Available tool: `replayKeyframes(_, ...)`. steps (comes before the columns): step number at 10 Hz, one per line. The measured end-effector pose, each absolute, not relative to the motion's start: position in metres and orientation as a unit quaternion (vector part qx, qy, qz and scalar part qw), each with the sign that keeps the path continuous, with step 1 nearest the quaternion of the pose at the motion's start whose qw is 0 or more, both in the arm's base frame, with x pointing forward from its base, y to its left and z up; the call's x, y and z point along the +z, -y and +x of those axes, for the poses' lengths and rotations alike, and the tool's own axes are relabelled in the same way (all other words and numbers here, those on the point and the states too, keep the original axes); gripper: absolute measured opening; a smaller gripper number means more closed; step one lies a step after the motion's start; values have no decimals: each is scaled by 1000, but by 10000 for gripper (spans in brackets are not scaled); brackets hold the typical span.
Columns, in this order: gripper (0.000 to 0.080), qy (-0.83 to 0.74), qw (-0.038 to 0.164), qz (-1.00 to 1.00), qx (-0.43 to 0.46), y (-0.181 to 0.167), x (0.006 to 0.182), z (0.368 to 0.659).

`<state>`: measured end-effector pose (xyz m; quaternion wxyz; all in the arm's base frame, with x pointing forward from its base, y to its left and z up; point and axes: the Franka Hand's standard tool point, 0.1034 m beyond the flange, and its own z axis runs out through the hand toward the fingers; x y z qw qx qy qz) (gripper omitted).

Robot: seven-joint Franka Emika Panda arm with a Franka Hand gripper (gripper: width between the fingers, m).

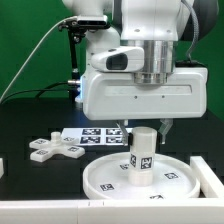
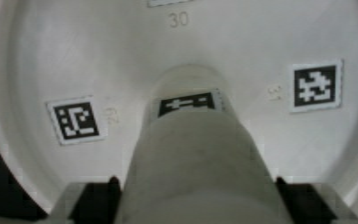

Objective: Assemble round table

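The large rimmed round disc (image 1: 105,180) lies flat on the black table near the front. The short white cylinder leg (image 1: 141,152) stands upright at the disc's middle, with square tags on its side. My gripper (image 1: 141,130) comes down from above and is shut on the leg's upper part. In the wrist view the leg (image 2: 194,130) fills the space between my black fingers (image 2: 101,198) and runs down to the tagged disc (image 2: 87,60). The cross-shaped foot (image 1: 55,150) lies on the table at the exterior view's left, apart from the disc.
The marker board (image 1: 92,135) lies flat behind the disc, between it and the foot. A low white wall (image 1: 40,210) runs along the table's front edge. The arm's bulky white body (image 1: 140,95) hangs over the disc.
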<state>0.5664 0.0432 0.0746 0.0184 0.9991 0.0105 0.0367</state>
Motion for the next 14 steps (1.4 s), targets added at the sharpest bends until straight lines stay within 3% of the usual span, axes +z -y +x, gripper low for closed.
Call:
replayKeyframes(2,407,102,15,994,38,-42,74,566)
replayKeyframes(5,407,279,-14,959,40,-38,73,567)
replayKeyframes(10,407,447,-24,894,31,-37,73,565)
replayKeyframes(14,407,676,-49,735,17,-39,72,563)
